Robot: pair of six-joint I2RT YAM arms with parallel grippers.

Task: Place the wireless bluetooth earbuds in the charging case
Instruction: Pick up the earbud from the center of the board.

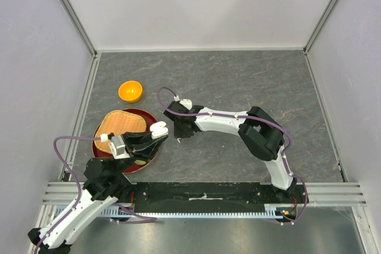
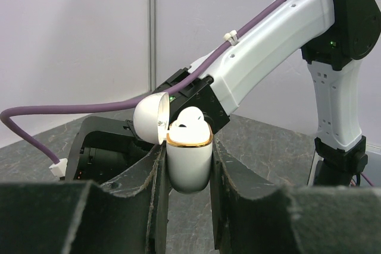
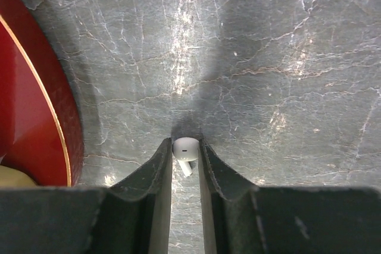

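Observation:
My left gripper [image 2: 188,150] is shut on a white charging case [image 2: 189,168] with a gold rim, held upright above the table. Its lid [image 2: 149,118] is swung open to the left, and one white earbud [image 2: 190,118] sits in its top. In the top view the case [image 1: 159,128] is just right of the red plate. My right gripper [image 3: 185,146] is shut on a tiny white earbud [image 3: 185,149] at its fingertips, stem pointing to the front, just above the grey table. In the top view the right gripper [image 1: 182,134] is close beside the case. The other earbuds are not in view.
A red plate [image 1: 132,165] with a woven basket [image 1: 122,124] on it lies at the left under my left arm; its rim shows in the right wrist view [image 3: 41,117]. An orange bowl [image 1: 130,91] stands behind it. The right arm [image 2: 268,40] fills the space behind the case.

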